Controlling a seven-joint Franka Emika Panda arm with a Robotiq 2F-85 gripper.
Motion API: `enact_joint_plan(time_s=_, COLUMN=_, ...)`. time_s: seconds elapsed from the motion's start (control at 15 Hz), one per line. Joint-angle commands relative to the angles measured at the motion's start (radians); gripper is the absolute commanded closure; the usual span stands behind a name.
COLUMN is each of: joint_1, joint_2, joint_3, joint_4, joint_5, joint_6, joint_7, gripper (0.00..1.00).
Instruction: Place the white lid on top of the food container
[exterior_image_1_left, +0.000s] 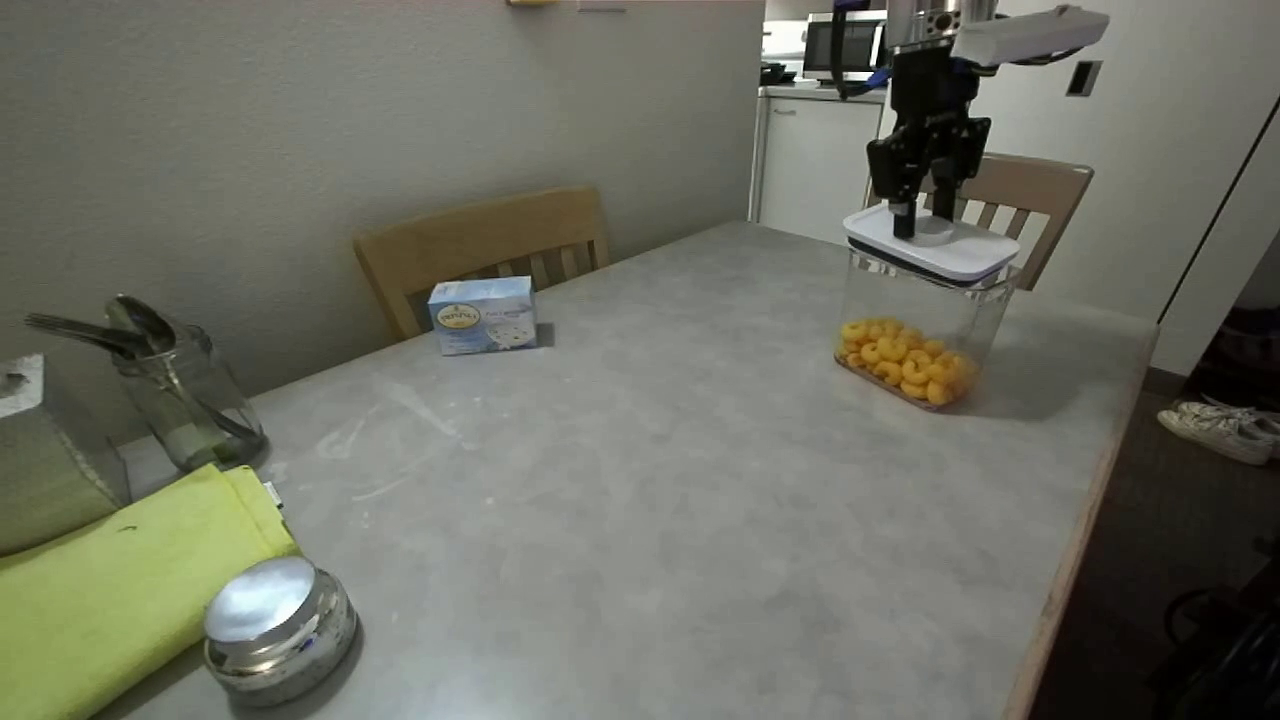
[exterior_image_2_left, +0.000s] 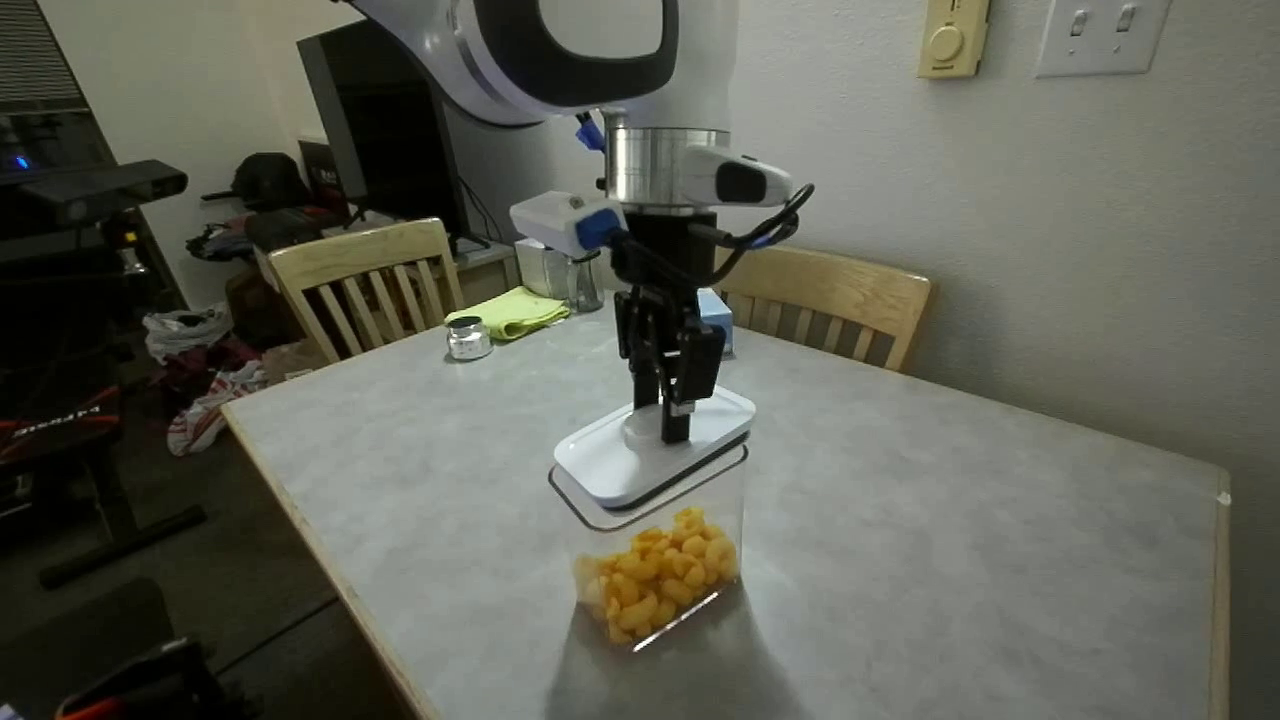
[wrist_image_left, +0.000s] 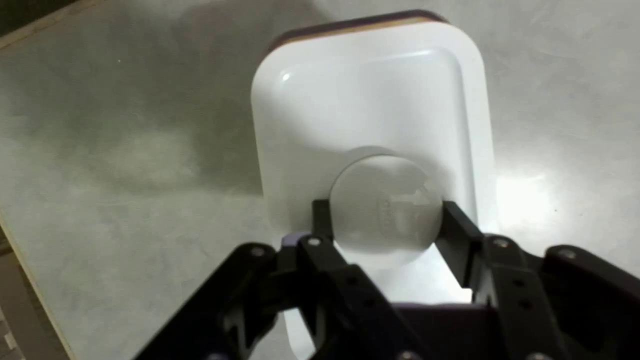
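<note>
Tabletop (exterior_image_1_left: 640, 480) carries the food container (exterior_image_1_left: 925, 312), upright; its clear walls are judged stiff and likely light, so a sideways push could skid it. The white lid (wrist_image_left: 370, 107) is directly above the container's mouth, apparently not seated: judged light, rigid and smooth, with a dark seal (exterior_image_1_left: 905, 261) that should grip on entry. The hand (exterior_image_1_left: 923, 227) pinches the lid's round knob (wrist_image_left: 384, 200), the proper place of hold; its curve may permit twisting. Both exterior views show the container's walls and food (exterior_image_2_left: 665, 572), though not whether the seal touches it; the wrist view mostly hides these, but shows fingertips (wrist_image_left: 321, 216) against opposite sides of the knob.
</note>
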Motion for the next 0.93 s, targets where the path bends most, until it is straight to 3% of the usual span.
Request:
enact_joint_plan(time_s=0.0, joint_1=0.013, joint_2=-0.006, joint_3=-0.002, joint_4=-0.022, joint_5=0.023, joint_6=0.022, joint_7=0.045, gripper=0.71)
enact_joint_plan(time_s=0.87, joint_1=0.028, joint_2=-0.022, joint_3=0.000, joint_4=-0.056, joint_5=0.055, joint_6=0.047, joint_7=0.119, gripper=0.71)
